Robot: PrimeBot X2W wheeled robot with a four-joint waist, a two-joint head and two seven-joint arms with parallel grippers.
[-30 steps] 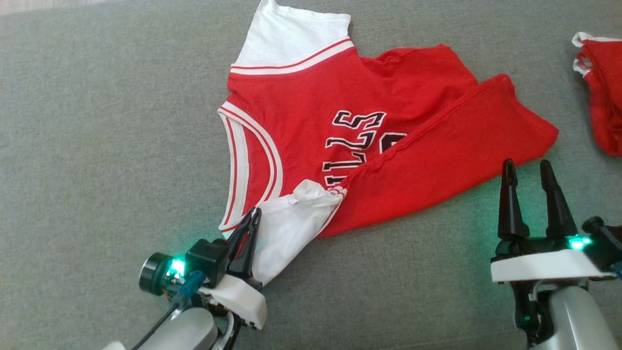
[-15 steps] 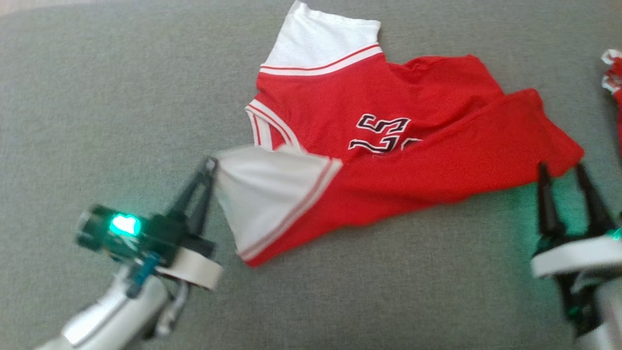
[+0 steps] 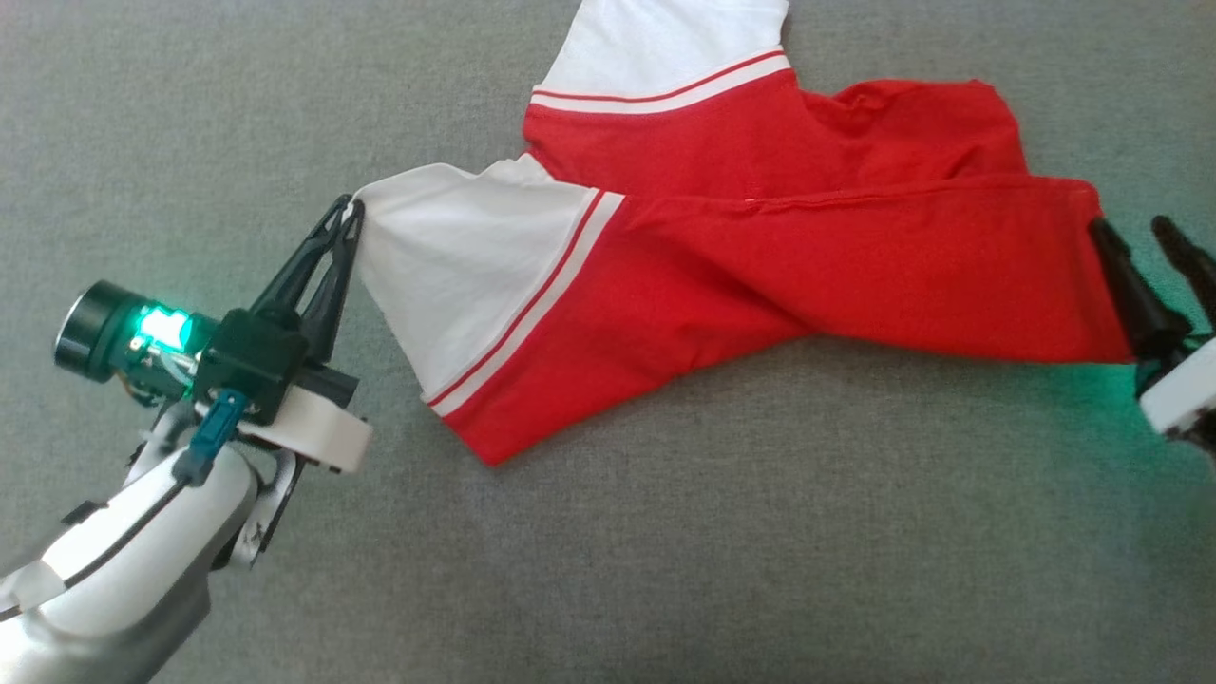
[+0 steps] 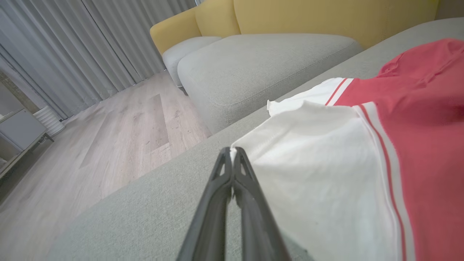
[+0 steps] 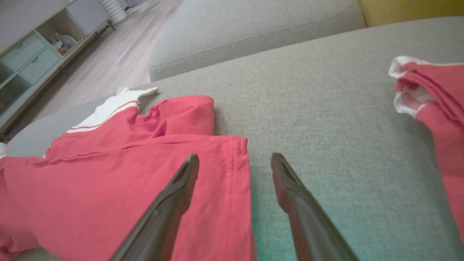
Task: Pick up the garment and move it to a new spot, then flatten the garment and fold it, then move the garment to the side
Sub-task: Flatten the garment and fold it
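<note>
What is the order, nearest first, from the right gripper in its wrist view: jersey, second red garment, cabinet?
1. Jersey, hem between the right gripper's open fingers.
2. Second red garment, right.
3. Cabinet, far upper left.

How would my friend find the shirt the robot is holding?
Find the big grey cushion, then the red jersey spread out on it. The left end effector pinches its white sleeve, while the other red bundle nearby lies crumpled with nothing gripping it.
</note>
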